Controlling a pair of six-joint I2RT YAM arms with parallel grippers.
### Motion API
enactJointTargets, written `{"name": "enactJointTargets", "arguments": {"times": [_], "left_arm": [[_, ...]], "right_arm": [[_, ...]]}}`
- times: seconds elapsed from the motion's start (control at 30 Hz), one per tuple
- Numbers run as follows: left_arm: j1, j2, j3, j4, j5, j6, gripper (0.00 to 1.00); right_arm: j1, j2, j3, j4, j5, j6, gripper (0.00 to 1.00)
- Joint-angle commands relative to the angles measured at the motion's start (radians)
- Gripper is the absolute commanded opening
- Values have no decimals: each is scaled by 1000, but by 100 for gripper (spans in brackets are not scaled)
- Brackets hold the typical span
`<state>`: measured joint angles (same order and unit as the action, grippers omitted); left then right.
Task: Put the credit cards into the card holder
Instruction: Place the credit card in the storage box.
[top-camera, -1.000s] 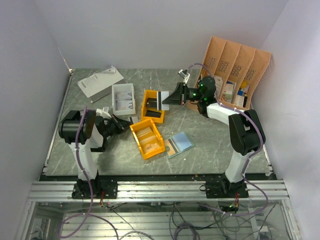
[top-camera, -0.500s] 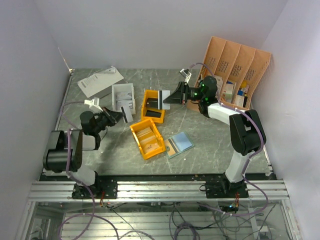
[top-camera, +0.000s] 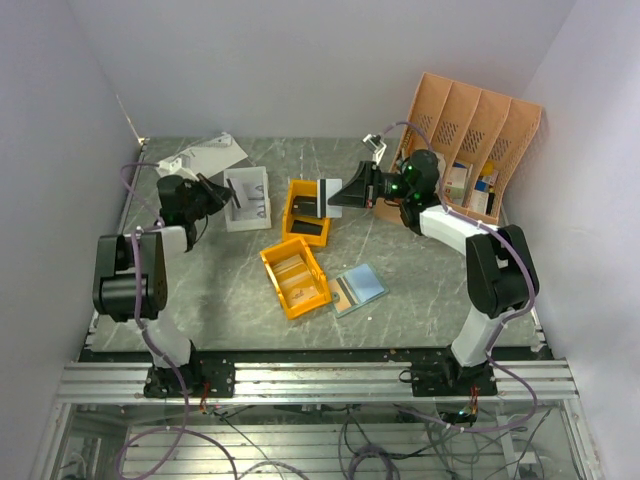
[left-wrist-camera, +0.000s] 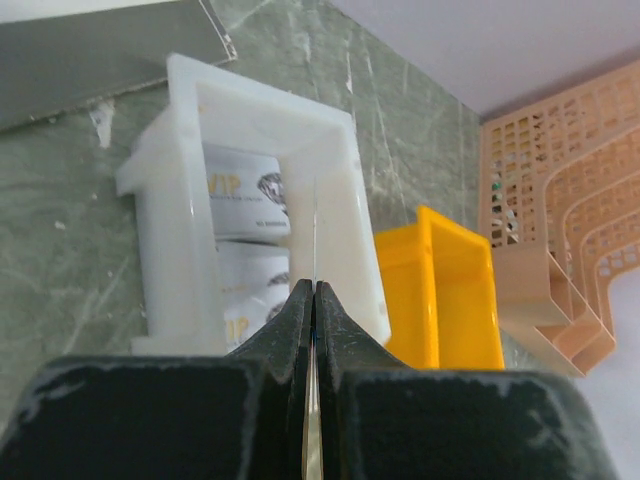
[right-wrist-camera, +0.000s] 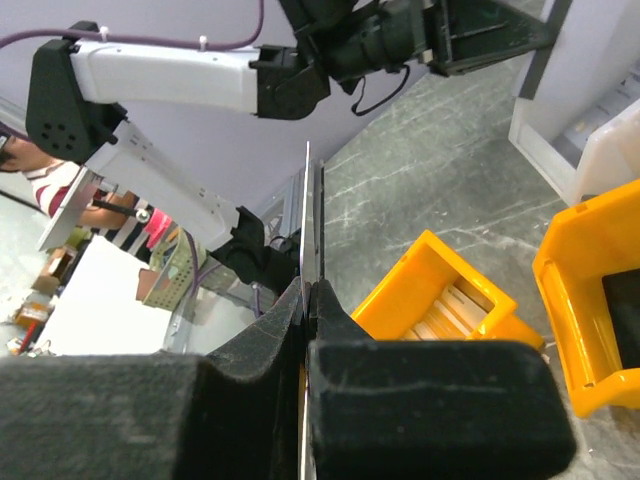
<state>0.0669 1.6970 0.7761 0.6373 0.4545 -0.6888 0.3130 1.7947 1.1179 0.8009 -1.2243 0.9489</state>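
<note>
The card holder (top-camera: 360, 288) lies open on the table, right of the front yellow bin (top-camera: 295, 277), light blue inside with dark strips; neither gripper is near it. My left gripper (top-camera: 225, 190) (left-wrist-camera: 315, 285) is shut on a thin credit card (left-wrist-camera: 316, 230) seen edge-on, held just above the white bin (left-wrist-camera: 190, 200), which holds more cards. My right gripper (top-camera: 345, 195) (right-wrist-camera: 308, 285) is shut on a white card with a black stripe (top-camera: 325, 192) (right-wrist-camera: 306, 200), held in the air over the back yellow bin (top-camera: 305, 212).
The front yellow bin (right-wrist-camera: 440, 290) holds several cards. A peach desk organiser (top-camera: 470, 140) stands at the back right, close behind the right arm. A grey flat box (top-camera: 200, 160) lies at the back left, beside the white bin (top-camera: 247, 198).
My left arm has swung from beside the front yellow bin out to the back left, over the white bin, still pinching its card. The right gripper has barely shifted.
</note>
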Motion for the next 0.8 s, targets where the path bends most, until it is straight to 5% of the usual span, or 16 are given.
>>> {"name": "enactJointTargets", "arguments": {"times": [0.0, 0.2, 0.37, 0.63, 0.77], "left_arm": [[-10, 74, 122, -122, -51, 56, 8], [-102, 152, 300, -363, -141, 179, 13], [-144, 141, 401, -545, -325, 227, 36], [-151, -70, 472, -696, -527, 269, 47], [-150, -272, 360, -620, -527, 259, 50]], "right_arm": [[-10, -33, -12, -23, -10, -38, 0], [-14, -41, -10, -15, -12, -30, 0], [-18, -58, -3, -88, -19, -89, 0], [-17, -122, 56, -476, 7, -428, 0], [-18, -155, 125, -844, 54, -813, 0]]}}
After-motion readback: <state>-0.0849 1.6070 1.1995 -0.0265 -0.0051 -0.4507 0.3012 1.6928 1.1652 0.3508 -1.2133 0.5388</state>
